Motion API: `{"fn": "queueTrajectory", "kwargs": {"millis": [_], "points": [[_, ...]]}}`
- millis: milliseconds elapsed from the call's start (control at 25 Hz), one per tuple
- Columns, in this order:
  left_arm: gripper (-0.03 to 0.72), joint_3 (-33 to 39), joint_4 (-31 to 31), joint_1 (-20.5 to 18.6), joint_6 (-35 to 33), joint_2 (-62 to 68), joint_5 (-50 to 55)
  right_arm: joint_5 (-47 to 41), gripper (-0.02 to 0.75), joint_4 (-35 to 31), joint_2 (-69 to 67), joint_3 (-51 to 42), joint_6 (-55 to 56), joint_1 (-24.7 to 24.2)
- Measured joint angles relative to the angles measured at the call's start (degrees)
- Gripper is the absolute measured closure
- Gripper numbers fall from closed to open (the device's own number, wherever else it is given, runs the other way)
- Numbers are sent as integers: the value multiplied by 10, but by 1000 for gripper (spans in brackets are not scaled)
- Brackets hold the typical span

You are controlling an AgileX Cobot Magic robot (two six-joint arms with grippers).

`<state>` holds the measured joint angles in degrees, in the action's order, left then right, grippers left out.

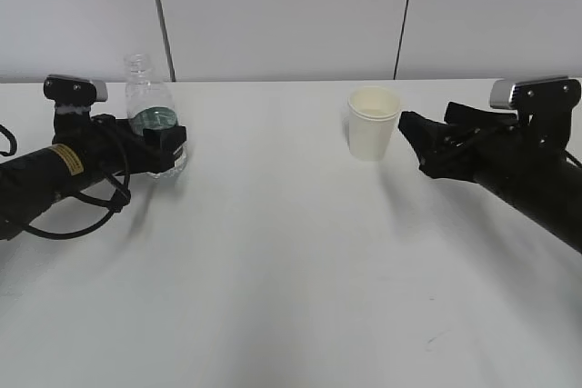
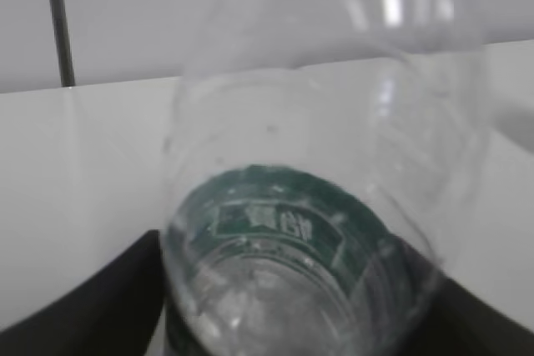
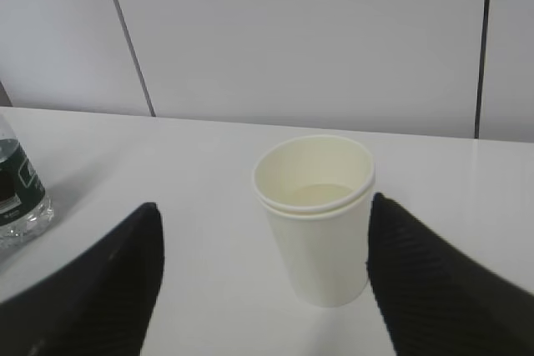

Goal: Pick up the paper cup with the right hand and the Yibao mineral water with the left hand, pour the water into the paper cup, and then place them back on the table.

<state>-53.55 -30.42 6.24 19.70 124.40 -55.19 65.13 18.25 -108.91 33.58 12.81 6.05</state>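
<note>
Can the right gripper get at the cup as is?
Probably yes. The right gripper is open, the cup stands upright just ahead between its fingers, and nothing sits between them.

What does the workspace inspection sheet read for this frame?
Surface: white table, faint scuff near the front.
Job's things: paper cup upright, liquid inside; Yibao mineral water upright, capless.
Clutter: nothing seen.
Grippers: left gripper around the bottle's lower body, grip unclear; right gripper open, beside the cup, apart from it.
Cables: black cable looped by the left arm.
Surroundings: pale panelled wall with dark seams.
</note>
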Motion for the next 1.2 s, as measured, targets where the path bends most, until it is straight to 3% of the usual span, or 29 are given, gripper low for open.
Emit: {"fn": "queueTrajectory", "kwargs": {"millis": [160,280,1200], "points": [[108,0,-1,0,0,0,3,2,145,0,12,-5,0,0],[81,0,-2,0,0,0,3,3,145,0,22,-13,0,0],[94,1,-27,0,0,-128,53,-32,145,20,122,-24,5,0]]}}
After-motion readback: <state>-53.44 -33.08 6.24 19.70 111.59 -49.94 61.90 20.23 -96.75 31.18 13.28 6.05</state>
